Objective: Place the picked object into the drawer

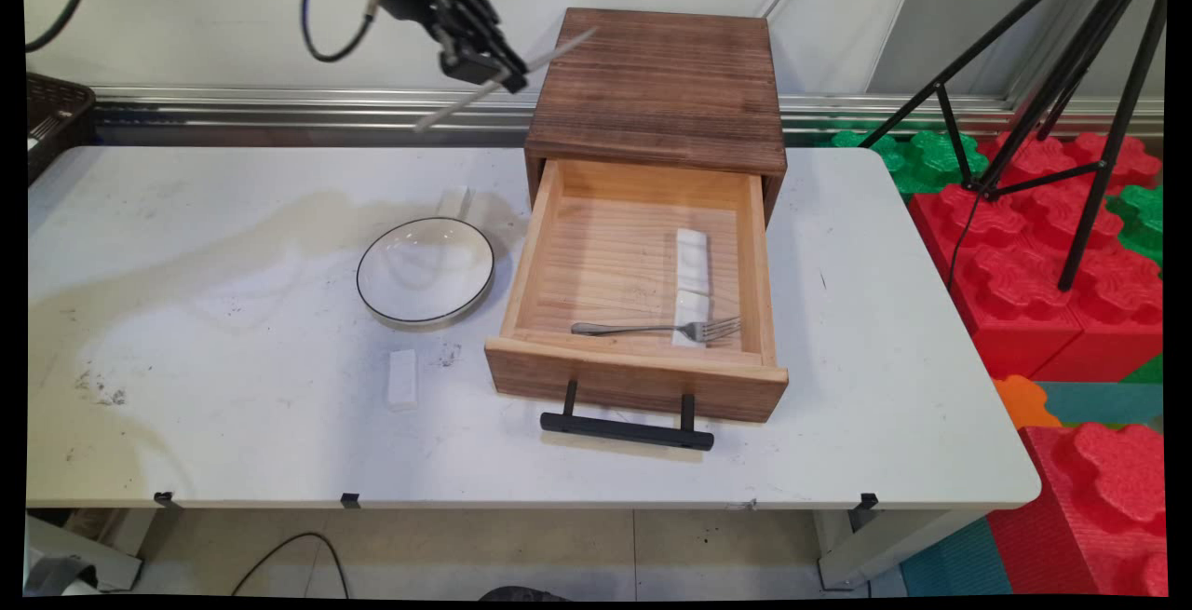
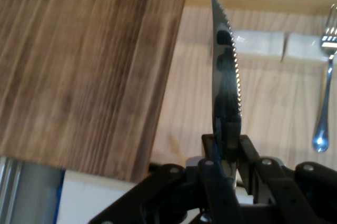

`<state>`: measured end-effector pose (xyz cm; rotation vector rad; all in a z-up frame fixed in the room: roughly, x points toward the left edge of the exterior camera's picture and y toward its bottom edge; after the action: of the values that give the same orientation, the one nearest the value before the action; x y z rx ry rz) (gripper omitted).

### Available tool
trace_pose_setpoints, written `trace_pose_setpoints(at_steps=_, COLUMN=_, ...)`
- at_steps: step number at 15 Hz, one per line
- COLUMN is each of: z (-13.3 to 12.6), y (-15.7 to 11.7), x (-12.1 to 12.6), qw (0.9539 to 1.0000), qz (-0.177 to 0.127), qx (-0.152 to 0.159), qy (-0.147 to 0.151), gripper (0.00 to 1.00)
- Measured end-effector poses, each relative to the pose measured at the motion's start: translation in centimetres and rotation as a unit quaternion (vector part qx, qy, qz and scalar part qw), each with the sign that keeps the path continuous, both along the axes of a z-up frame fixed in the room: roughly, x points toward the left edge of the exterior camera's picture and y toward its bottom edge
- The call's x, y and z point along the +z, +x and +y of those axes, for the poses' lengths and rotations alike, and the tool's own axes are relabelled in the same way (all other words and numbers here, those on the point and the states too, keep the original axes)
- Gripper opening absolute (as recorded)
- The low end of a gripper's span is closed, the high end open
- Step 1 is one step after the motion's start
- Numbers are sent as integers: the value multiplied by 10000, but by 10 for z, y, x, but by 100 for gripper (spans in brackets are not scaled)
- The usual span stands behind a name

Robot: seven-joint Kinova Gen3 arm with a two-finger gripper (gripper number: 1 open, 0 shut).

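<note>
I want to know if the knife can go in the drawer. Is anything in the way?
Nothing visible blocks it. The gripper holds the knife high beside the cabinet, and the drawer stands open below. Inside lie a fork and white blocks at the right; the back left part is bare.

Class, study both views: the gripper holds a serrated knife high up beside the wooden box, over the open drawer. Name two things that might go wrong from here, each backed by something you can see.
1. The gripper pinches the knife across its flat blade, with long ends free either side, so it may pivot or slip.
2. The knife sits close to the box edge; a sideways move may knock it against the wood.
3. The fork and white blocks already fill the drawer at its right side, so a dropped knife might land on them.
</note>
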<state>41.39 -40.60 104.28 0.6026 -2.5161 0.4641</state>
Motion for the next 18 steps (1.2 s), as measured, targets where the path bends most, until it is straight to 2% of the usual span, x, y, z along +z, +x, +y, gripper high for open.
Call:
trace_pose_setpoints(at_steps=8, z=-16, y=-63, x=-15, qw=9993, qz=221, qx=-302, qy=62, gripper=0)
trace_pose_setpoints(at_steps=18, z=-39, y=-97, x=-52, qw=9977, qz=336, qx=-552, qy=222, gripper=0)
